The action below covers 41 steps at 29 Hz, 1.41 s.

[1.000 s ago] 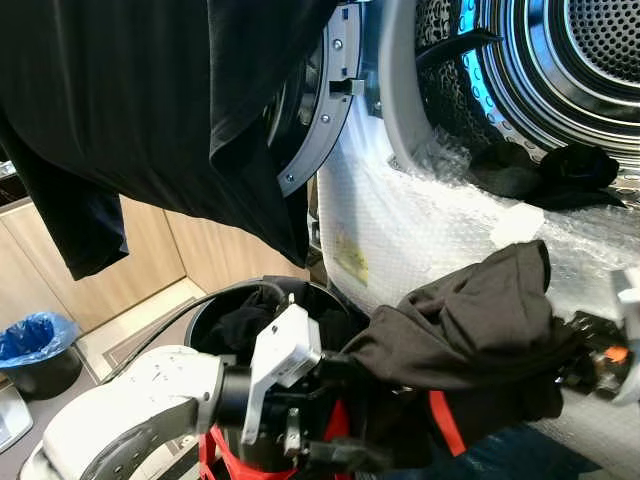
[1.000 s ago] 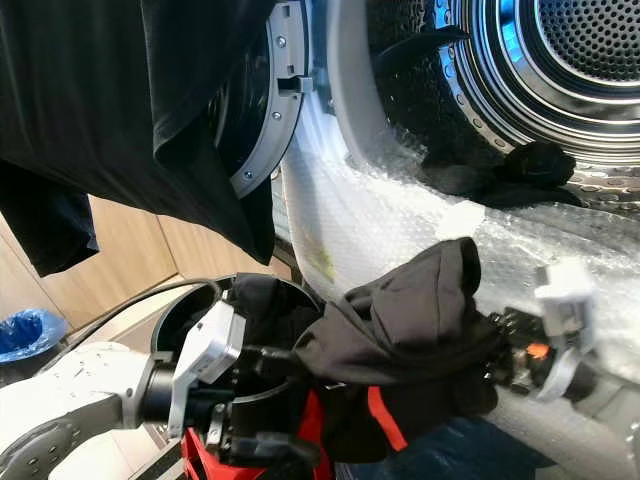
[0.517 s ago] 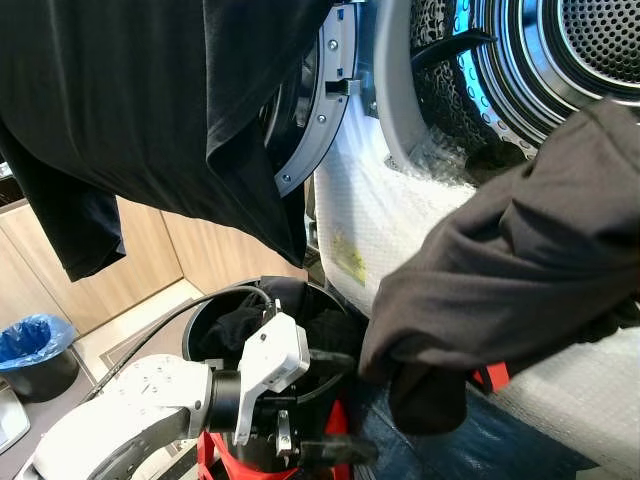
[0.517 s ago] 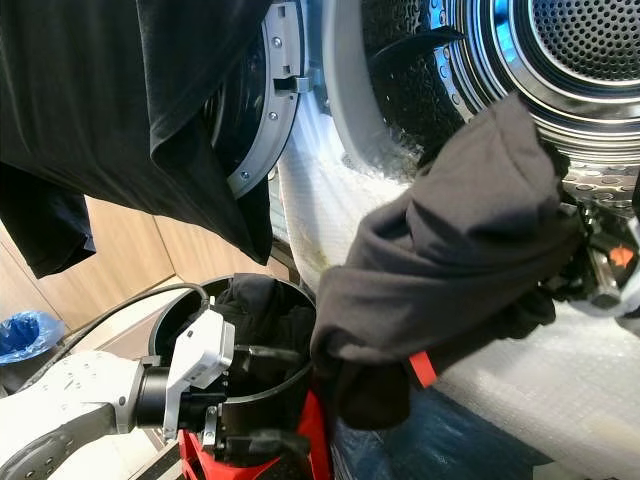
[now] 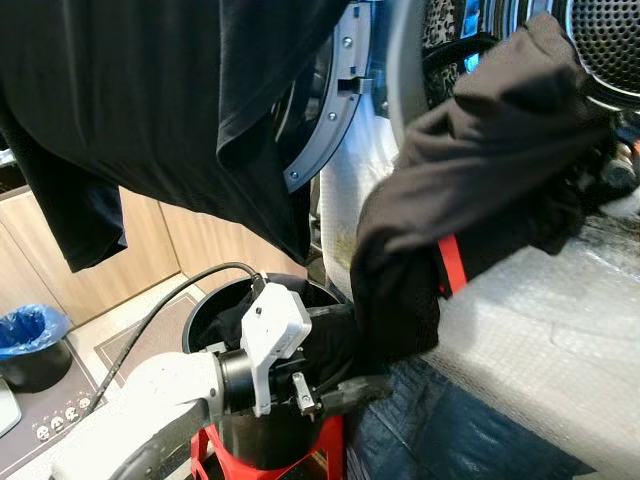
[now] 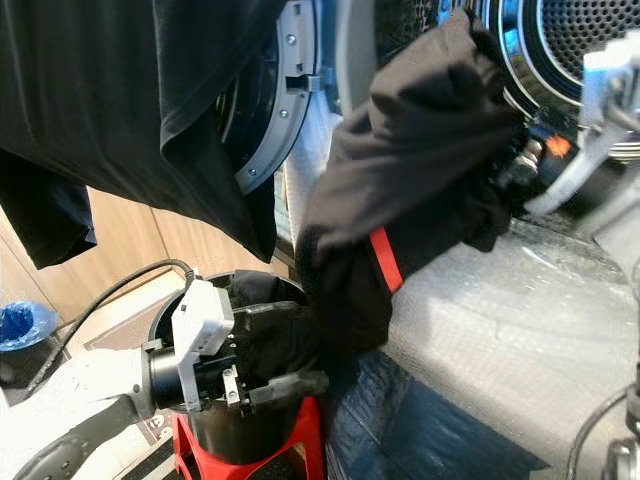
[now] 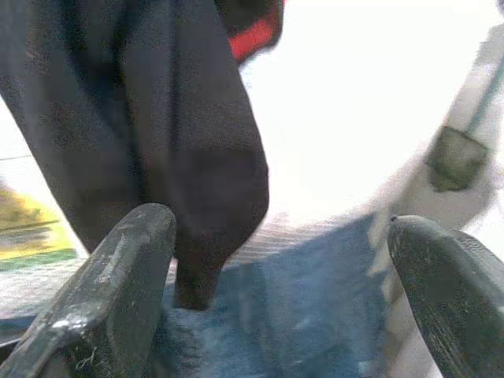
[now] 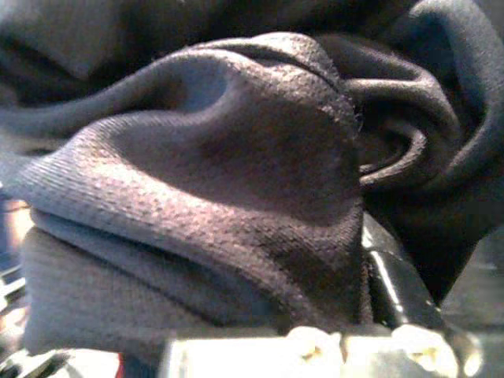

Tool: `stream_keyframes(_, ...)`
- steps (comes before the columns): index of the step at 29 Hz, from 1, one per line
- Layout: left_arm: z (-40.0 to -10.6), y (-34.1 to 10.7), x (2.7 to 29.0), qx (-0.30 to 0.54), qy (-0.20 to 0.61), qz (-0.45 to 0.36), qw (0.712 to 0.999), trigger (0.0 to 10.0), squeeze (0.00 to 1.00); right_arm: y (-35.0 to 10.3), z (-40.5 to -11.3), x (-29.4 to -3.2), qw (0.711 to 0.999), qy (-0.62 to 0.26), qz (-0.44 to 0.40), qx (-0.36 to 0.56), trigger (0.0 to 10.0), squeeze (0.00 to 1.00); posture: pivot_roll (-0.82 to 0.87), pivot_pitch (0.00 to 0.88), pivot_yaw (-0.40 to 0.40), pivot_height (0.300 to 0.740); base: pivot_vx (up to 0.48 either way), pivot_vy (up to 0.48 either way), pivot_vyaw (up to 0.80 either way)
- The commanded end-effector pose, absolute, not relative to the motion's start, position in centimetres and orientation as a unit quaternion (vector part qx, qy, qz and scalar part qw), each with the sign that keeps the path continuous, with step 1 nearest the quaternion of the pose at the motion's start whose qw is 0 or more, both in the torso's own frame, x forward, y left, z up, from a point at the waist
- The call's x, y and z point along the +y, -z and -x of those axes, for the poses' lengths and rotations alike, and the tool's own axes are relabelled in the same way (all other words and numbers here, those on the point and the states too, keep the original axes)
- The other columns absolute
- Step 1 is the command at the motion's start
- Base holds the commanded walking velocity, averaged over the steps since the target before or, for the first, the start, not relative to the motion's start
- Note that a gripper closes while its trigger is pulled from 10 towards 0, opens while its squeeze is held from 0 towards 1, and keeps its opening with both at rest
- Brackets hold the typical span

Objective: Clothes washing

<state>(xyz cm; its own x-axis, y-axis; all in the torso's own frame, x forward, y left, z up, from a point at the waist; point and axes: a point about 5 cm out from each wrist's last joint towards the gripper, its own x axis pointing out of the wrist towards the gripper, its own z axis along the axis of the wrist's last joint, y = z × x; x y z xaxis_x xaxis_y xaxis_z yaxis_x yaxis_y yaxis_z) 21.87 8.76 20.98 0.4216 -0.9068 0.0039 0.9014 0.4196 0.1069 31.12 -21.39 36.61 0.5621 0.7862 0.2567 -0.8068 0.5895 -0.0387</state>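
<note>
the washing machine drum (image 5: 610, 45) is the landmark here: a perforated steel cylinder behind a chrome ring. right at its mouth hangs the dark garment (image 5: 480, 170), a bunched black piece with a red stripe (image 5: 451, 268) showing on its lower fold. the upper end of the garment is level with the drum's opening, and the rest droops down and away from the drum over the bubble wrap (image 5: 540, 340) that covers the machine's front below the opening.

the right gripper (image 6: 520, 165) sits at the drum's rim, buried in the garment's upper end. in the right wrist view the cloth is wadded over and between the black fingers (image 8: 398, 283), so the jaws are clenched on the garment, with fabric bulging out past them.

below the drum and away from it stands a black bucket (image 5: 215, 325) on a red stool (image 5: 205, 450), with more dark clothing inside. the left gripper (image 5: 345, 350) is at the bucket's rim, on the side nearer the drum, close against the hanging tail of the garment. in the left wrist view its two fingers (image 7: 110, 299) stand wide apart, released, and the garment's tail dangles in front of them, nearer one finger, not pinched by either.

the machine's door (image 5: 320, 120) is swung open to the side of the drum, and a large black cloth (image 5: 150, 110) hangs draped in front of it. a small bin with a blue bag (image 5: 30, 345) sits on the floor well away from the drum.
</note>
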Motion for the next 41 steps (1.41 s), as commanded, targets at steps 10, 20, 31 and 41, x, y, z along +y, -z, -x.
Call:
stream_keyframes(10, -21.1, -21.3, 7.9, -0.033, 0.511, -0.026, 0.859, 10.0, 0.00, -39.9, -36.6, -23.6, 0.970, -0.219, -0.056, -0.089, 10.0, 0.00, 0.02, 0.000, -0.112, 0.740, 0.000, 0.000, 0.00)
stream_keyframes(20, -19.6, -20.6, 6.6, -0.011, 0.500, 0.025, 0.866, 10.0, 0.00, -42.5, -38.2, -27.6, 0.983, 0.051, -0.094, -0.147, 10.0, 0.00, 0.01, 0.037, -0.149, 0.740, 0.000, 0.000, 0.00)
stream_keyframes(31, -18.8, -20.4, 5.9, 0.000, 0.483, 0.056, 0.874, 10.0, 0.00, -46.8, -36.4, -29.2, 0.924, 0.216, -0.177, -0.262, 10.0, 0.00, 0.02, 0.070, -0.184, 0.740, 0.000, 0.000, 0.00)
stream_keyframes(41, -18.2, -20.2, 5.6, 0.008, 0.471, 0.069, 0.880, 10.0, 0.00, -45.0, -38.9, -24.6, 0.965, 0.148, -0.065, -0.207, 10.0, 0.00, 0.04, 0.083, -0.204, 0.740, 0.000, 0.000, 0.00)
